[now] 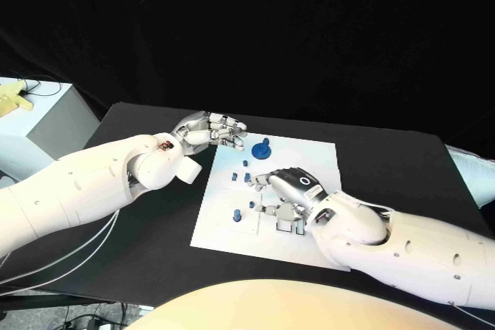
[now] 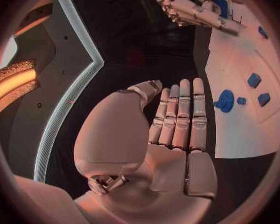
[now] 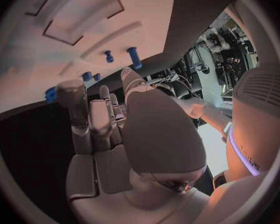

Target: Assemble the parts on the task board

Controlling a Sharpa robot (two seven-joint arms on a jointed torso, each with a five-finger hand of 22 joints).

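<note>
Head view: both robot hands over the white task board, neither holding a part
Left robot hand (image 1: pixel 214 129) hangs at the board's far left corner, fingers straight and apart, empty; right robot hand (image 1: pixel 290 190) hovers palm-down mid task board (image 1: pixel 310 154), its grasp hidden. Blue gear-like part (image 1: pixel 261 150) lies near the far edge, small blue parts (image 1: pixel 237 215) scattered on the board, black table (image 1: pixel 402 165) beneath

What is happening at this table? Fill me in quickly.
A two-armed robot is assembling small blue parts on the white task board in the middle of a black table. The right hand is high over the board's middle, fingers curled above the small blue pieces; whether it grips one cannot be told. The left hand hovers at the board's far left corner, fingers straight, holding nothing. A blue gear lies near it.
</note>
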